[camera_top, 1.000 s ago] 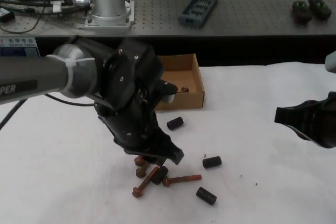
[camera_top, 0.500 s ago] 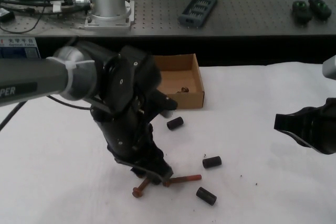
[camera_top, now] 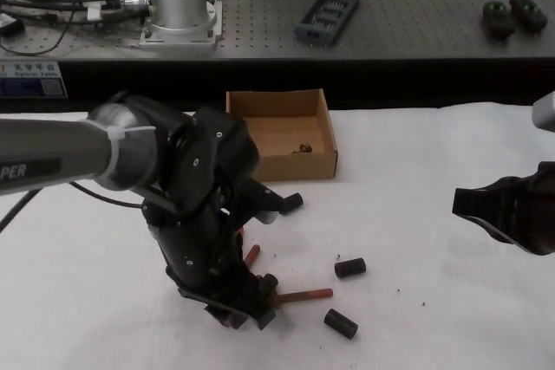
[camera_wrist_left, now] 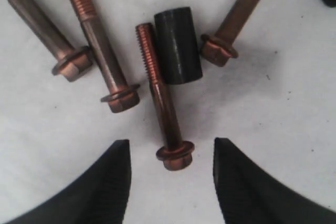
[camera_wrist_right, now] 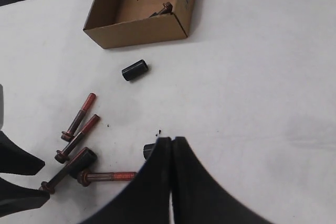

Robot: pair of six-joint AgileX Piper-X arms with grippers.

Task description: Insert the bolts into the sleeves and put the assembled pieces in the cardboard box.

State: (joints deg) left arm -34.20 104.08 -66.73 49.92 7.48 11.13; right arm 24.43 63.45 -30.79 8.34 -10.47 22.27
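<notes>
Black fingers of the left claw (camera_wrist_left: 171, 178) stand wide apart and grip nothing, straddling the head of a copper bolt (camera_wrist_left: 164, 98) that lies flat just beside a black sleeve (camera_wrist_left: 178, 45). Three more bolts (camera_wrist_left: 100, 45) lie around them. Since a second ago this arm has dropped lower and nearer over the pile, while the right claw (camera_wrist_right: 172, 182), pressed shut and empty, has kept its place well off to the side. Other sleeves (camera_top: 349, 267) lie loose on the white cloth (camera_top: 434, 318) of the counter. The cardboard box (camera_top: 295, 165) sits farther back with a bolted piece (camera_top: 303, 148) inside. Behind runs a perforated metal board (camera_top: 416, 15) carrying a silver column base (camera_top: 178, 19) and a grey tray (camera_top: 327, 12)
</notes>
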